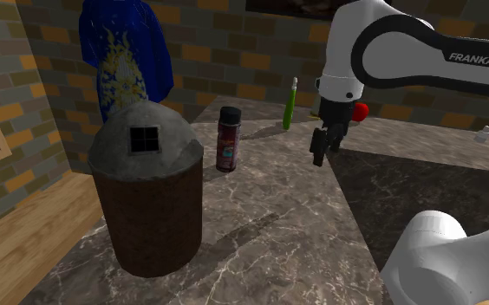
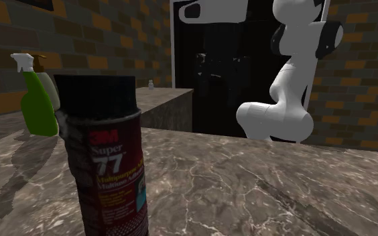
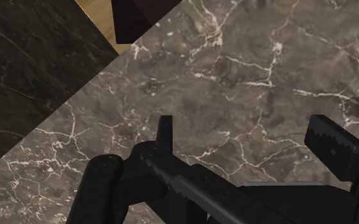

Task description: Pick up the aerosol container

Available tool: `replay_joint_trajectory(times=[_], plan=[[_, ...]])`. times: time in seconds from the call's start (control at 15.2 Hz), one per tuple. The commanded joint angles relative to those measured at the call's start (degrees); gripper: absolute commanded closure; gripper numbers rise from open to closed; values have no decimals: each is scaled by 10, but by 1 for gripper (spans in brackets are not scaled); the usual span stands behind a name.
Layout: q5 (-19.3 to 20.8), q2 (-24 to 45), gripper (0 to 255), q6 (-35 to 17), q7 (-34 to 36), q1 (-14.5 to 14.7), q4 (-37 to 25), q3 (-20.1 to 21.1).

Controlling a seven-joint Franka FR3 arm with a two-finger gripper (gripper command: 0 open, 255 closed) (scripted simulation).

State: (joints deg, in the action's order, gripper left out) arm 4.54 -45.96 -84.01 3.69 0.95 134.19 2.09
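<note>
Over the marble counter point(image 1: 269, 234) my gripper point(image 1: 321, 149) hangs clear of the stone, its two black fingers point(image 3: 165, 130) spread apart with nothing clasped; the wrist view has only veined marble under the gap. The aerosol container point(image 1: 228, 139) stands upright on the counter toward the shoulder view's left of me, well apart from my fingers, with a dark cap and a dark red label. A green spray bottle point(image 1: 290, 104) stands farther back near the brick wall. A large dark brown bin with a grey domed lid point(image 1: 147, 195) sits on the counter nearer the camera, left of the can.
</note>
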Motion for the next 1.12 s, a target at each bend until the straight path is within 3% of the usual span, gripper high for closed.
replay_joint_trajectory(times=[0.0, 0.53, 1.06], plan=[[0, 0, 0, 0, 0, 0, 0, 0], [-24, 155, 0, -45, 20, 8, -139, 19], [-35, 310, 0, -50, 37, 15, -319, 38]])
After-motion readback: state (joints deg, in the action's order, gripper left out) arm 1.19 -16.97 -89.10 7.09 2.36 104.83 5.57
